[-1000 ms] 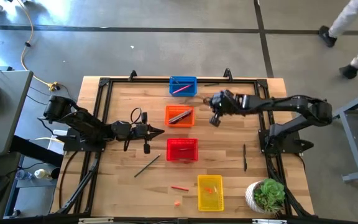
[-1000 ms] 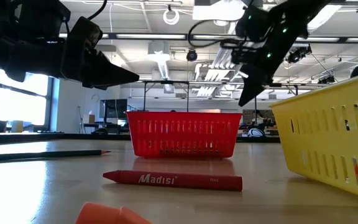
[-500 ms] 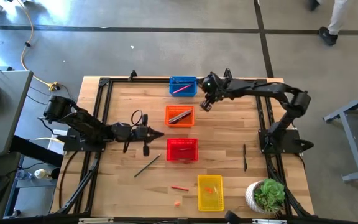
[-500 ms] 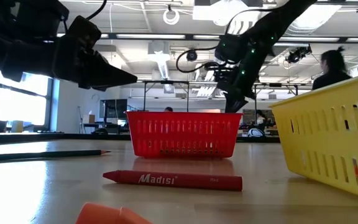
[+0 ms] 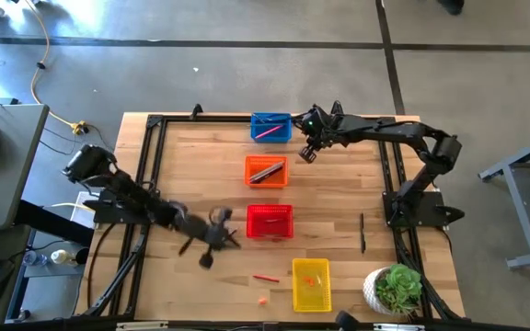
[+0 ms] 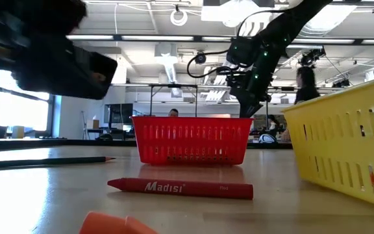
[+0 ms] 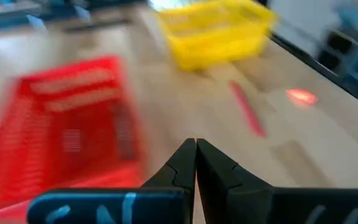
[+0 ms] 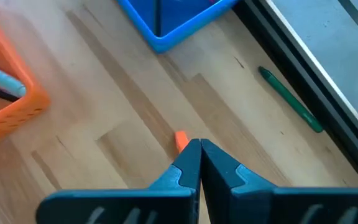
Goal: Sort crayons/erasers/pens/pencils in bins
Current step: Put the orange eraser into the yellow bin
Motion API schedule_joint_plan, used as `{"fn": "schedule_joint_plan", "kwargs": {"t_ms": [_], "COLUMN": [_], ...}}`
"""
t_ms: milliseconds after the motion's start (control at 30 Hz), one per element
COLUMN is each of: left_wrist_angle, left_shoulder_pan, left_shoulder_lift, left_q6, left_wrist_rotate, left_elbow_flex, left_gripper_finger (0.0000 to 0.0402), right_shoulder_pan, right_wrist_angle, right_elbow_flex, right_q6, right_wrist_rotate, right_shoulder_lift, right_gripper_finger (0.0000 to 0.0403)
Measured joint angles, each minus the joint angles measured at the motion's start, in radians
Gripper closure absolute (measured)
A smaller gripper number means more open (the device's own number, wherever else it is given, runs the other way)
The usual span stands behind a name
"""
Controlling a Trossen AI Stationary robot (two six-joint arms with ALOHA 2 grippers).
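right gripper (image 8: 199,144), fingers pressed together and empty, hangs beside the blue bin (image 5: 270,127) over an orange eraser (image 8: 181,140); left gripper (image 7: 196,144), likewise closed, hangs beside the red bin (image 5: 270,222).

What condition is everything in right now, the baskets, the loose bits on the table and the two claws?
Blue plastic mesh basket: holds a pink stick.
Orange mesh basket: holds sticks.
Red mesh basket: upright; contents unclear.
Yellow mesh basket: holds small orange bits.
Red crayon: lying loose on the table.
Small orange eraser: loose beside the right gripper.
Left gripper: shut, empty.
Right gripper: shut, empty.
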Motion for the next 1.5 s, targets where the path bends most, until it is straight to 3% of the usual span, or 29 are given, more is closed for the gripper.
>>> {"fn": "schedule_joint_plan", "kwargs": {"t_ms": [167, 367, 567, 700, 967, 1133, 1300, 1500], "left_wrist_angle": [-0.106, -0.176, -0.188, -0.191, -0.22, -0.21, -0.135, 0.027], "left_shoulder_pan": [-0.134, -0.16, -0.16, -0.157, -0.147, -0.119, -0.097, -0.091], "left_shoulder_lift": [0.117, 0.265, 0.322, 0.313, 0.307, 0.307, 0.281, 0.244], "left_q6": [-0.002, -0.039, 0.03, 0.034, 0.065, 0.058, 0.033, -0.008], "left_wrist_rotate": [-0.023, -0.063, -0.062, -0.059, -0.031, -0.034, -0.075, -0.107], "left_elbow_flex": [0.173, 0.321, 0.374, 0.373, 0.373, 0.36, 0.295, 0.174], "left_gripper_finger": [0.0375, 0.0333, 0.0301, 0.0295, 0.0322, 0.0357, 0.039, 0.0399], "right_shoulder_pan": [0.005, 0.004, -0.038, -0.052, -0.09, -0.108, -0.109, -0.108], "right_wrist_angle": [-0.013, -0.011, 0.088, 0.141, 0.168, 0.189, 0.224, 0.235], "right_elbow_flex": [0.0, -0.047, -0.111, -0.113, -0.112, -0.113, -0.112, -0.111], "right_q6": [-0.073, -0.179, -0.202, -0.194, -0.191, -0.213, -0.226, -0.234], "right_wrist_rotate": [-0.057, -0.091, -0.094, -0.121, -0.166, -0.149, -0.151, -0.153], "right_shoulder_lift": [-0.001, -0.002, -0.002, 0.004, 0.066, 0.128, 0.16, 0.167], "right_gripper_finger": [0.0403, 0.0403, 0.0402, 0.0379, 0.0272, 0.024, 0.0244, 0.0298]}}
